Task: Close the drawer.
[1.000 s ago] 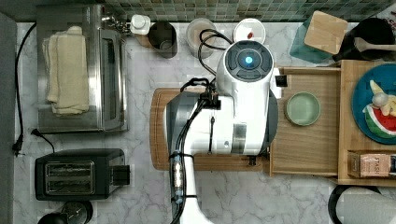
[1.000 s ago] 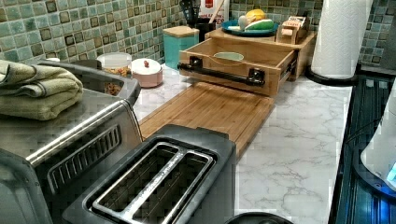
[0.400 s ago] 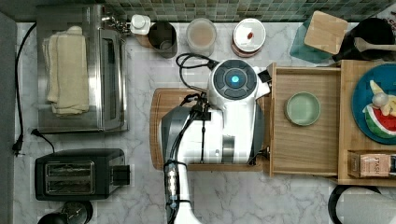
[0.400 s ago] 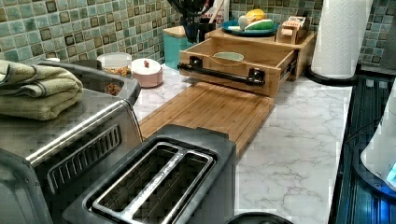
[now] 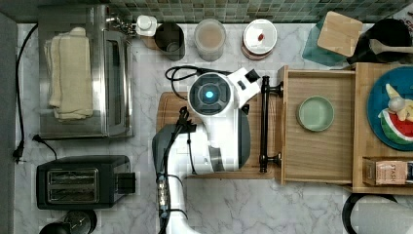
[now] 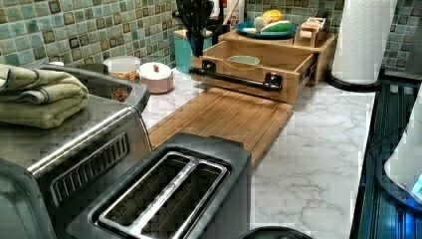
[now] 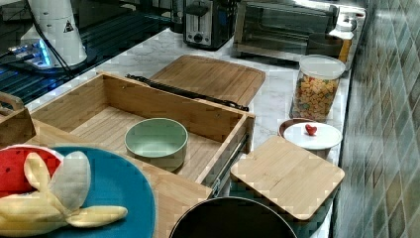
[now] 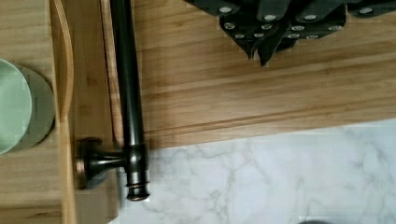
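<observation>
Sliding toward the top view's left, the white arm has cleared the drawer [image 5: 319,151] and now hangs over the grooved wooden board [image 6: 224,117], its gripper [image 8: 260,55] pinched empty, dark fingertips together, near the handle [image 5: 264,124]. Light, straight-grained wood with raised sides, the shallow drawer stands pulled out over the marble counter [image 5: 272,204], its front facing the top view's left; the round black metal bar runs top to bottom there. A pale green bowl [image 5: 315,113] sits inside
</observation>
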`<state>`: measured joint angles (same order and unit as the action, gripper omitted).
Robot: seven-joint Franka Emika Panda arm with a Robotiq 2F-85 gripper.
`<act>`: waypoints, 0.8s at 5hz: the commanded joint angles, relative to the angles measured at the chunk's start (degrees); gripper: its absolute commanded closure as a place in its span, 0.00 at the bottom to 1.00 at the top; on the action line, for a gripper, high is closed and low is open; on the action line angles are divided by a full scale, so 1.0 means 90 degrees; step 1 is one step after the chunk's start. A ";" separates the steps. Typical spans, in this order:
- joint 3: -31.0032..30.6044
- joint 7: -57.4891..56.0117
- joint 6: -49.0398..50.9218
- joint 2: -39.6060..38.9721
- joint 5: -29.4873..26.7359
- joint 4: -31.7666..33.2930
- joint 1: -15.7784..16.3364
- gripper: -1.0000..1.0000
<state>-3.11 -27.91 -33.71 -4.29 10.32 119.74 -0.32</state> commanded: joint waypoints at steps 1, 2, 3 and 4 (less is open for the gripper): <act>0.0044 -0.0654 -0.0820 -0.0424 0.0554 0.0389 -0.0029 1.00; 0.0102 -0.0860 -0.0545 -0.0684 0.0504 0.0191 -0.0029 1.00; 0.0161 -0.0531 -0.0770 -0.0930 0.0682 0.0203 0.0011 1.00; 0.0245 -0.0874 -0.0878 -0.1102 0.0695 0.0150 -0.0047 1.00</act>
<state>-2.12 -32.82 -41.63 -14.32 14.30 122.98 1.26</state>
